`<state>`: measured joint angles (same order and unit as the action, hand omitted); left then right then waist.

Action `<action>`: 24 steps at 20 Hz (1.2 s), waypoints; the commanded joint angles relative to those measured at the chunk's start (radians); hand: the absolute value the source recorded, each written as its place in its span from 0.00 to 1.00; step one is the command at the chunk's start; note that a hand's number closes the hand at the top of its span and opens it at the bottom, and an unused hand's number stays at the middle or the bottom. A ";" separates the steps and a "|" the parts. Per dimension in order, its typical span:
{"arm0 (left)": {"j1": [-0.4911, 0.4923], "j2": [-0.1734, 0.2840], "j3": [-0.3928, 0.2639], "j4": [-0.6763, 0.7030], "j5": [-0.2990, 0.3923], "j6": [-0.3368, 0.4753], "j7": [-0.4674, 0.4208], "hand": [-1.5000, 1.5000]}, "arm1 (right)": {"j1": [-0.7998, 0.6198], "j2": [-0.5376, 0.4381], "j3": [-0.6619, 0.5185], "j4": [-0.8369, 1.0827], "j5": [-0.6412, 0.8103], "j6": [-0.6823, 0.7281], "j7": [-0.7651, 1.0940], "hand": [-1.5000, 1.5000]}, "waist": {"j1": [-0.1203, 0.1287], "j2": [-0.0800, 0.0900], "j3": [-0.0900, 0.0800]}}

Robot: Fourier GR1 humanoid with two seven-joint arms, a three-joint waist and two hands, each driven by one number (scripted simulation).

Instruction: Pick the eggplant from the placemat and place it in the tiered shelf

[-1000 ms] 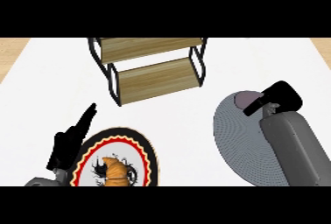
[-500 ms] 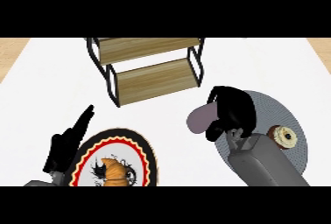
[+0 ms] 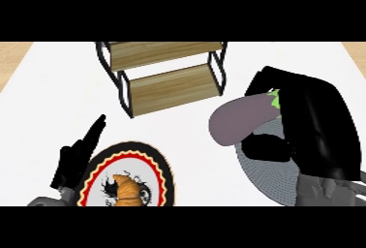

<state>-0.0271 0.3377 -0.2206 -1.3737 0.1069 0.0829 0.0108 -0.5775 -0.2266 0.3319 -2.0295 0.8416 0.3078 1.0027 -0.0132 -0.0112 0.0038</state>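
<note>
While right hand [image 3: 314, 126] grips eggplant [image 3: 239, 118], plate [image 3: 160, 167] holds croissant [image 3: 127, 190].

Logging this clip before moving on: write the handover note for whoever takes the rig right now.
Right robot hand: curled round the eggplant, lifted above the grey placemat.
Left robot hand: open, resting at lower left beside the plate with the croissant.
Tiered shelf: upper centre, both boards bare.
Done: pick.
Left: carry the eggplant to the shelf, set it down, release.

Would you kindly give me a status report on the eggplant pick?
Right robot hand shut on purple eggplant, lifted above grey placemat. Left robot hand open, resting. Wooden tiered shelf unobstructed.
</note>
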 commanded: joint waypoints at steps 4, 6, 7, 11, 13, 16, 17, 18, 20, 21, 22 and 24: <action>0.011 -0.015 0.007 0.026 -0.015 -0.033 -0.005 0.50 | -0.255 0.048 -0.162 0.044 -0.030 0.124 0.110 1.00 | 0.016 0.009 -0.005; 0.004 0.010 0.016 -0.069 0.013 -0.037 0.090 0.50 | -0.382 0.061 -0.206 0.183 -0.011 0.116 0.119 1.00 | 0.029 0.009 -0.005; -0.014 -0.019 -0.012 0.017 -0.033 -0.033 0.025 0.50 | -0.367 0.036 -0.242 0.265 -0.015 0.061 0.023 1.00 | 0.024 0.014 -0.005; 0.010 -0.036 -0.001 -0.009 -0.033 -0.018 0.016 0.50 | -0.520 0.064 -0.249 0.486 0.068 -0.010 -0.010 1.00 | 0.036 0.014 -0.005; 0.019 -0.004 0.013 0.004 -0.027 -0.056 -0.001 0.50 | -0.590 0.051 -0.292 0.601 0.082 -0.051 -0.053 1.00 | 0.043 0.017 -0.005; -0.021 -0.012 0.038 0.045 -0.013 -0.072 0.003 0.50 | -0.579 0.021 -0.348 0.739 0.066 -0.132 -0.183 1.00 | 0.035 0.020 -0.005; -0.012 -0.030 0.012 0.001 -0.020 -0.062 0.034 0.50 | -0.663 0.044 -0.334 0.833 0.088 -0.141 -0.173 1.00 | 0.047 0.020 -0.005; -0.030 -0.042 0.019 0.055 -0.039 -0.048 0.010 0.50 | -0.661 0.053 -0.325 0.854 0.081 -0.136 -0.195 1.00 | 0.036 0.019 -0.005; -0.036 -0.038 0.006 -0.023 -0.035 -0.061 0.057 0.50 | -0.677 0.047 -0.329 0.962 0.095 -0.199 -0.274 1.00 | 0.043 0.019 -0.004; -0.021 -0.017 0.022 -0.028 -0.031 -0.069 0.067 0.50 | -0.679 0.049 -0.317 0.994 0.107 -0.197 -0.285 1.00 | 0.042 0.018 -0.004; -0.035 -0.044 0.018 0.047 -0.050 -0.056 0.004 0.50 | -0.691 0.057 -0.328 1.061 0.096 -0.227 -0.331 1.00 | 0.047 0.024 -0.005; -0.063 -0.044 0.023 0.049 -0.055 -0.053 0.024 0.50 | -0.769 0.065 -0.343 1.186 0.112 -0.262 -0.349 1.00 | 0.057 0.028 -0.005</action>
<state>-0.0640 0.2995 -0.2022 -1.3748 0.0620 0.0351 0.0221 -1.2615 -0.1700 0.0082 -1.0407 0.9404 0.1072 0.7274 0.0355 0.0087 0.0023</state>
